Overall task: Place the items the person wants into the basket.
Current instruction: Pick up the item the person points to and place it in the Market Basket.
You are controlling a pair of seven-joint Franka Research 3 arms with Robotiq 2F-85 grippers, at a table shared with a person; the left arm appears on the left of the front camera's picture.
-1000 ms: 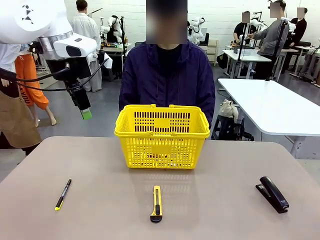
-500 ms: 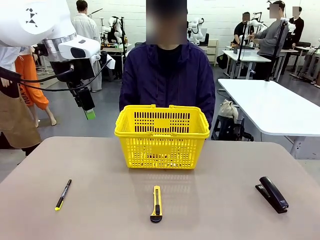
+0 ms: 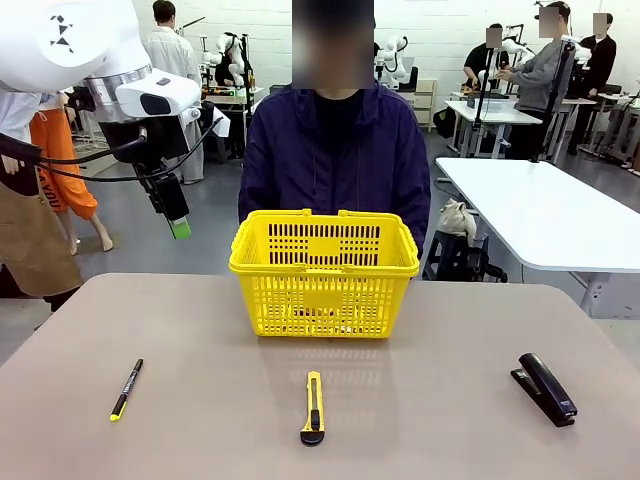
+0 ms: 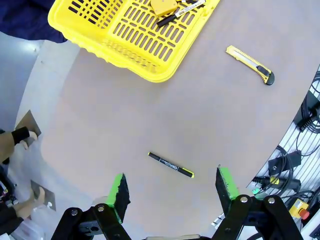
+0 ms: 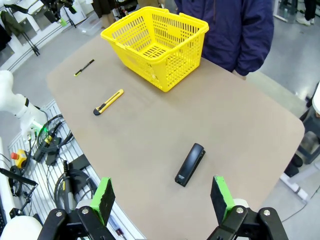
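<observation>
- We judge the task partly done: a yellow tape measure [image 4: 164,6] and a white marker [image 4: 181,11] lie inside the yellow basket [image 3: 322,300], which stands at the far middle of the desk [image 3: 450,330], just in front of the person [image 3: 335,150].
- The black stapler [image 3: 545,388] lies flat on the desk's near right side, well apart from the basket. Neither arm is fetching it now.
- The left arm [image 3: 70,40] hangs high over the far left corner of the desk. Its jaws stand wide and hold nothing.
- In the right wrist view the right jaws also stand wide and empty, high above the desk, with the stapler below and between them.
- The next move probably calls for the left arm to draw back out to the left, with the stapler left where it lies.
- The yellow knife [image 3: 314,407] near the middle and the black pen [image 3: 126,388] at the left should stay where they lie.
- The desk is a plain, matt, grey-brown top with rounded corners. Cables and plugs hang below its near edge.
- Beyond it we see an open workshop with white tables, a grey floor and other people at work.
</observation>
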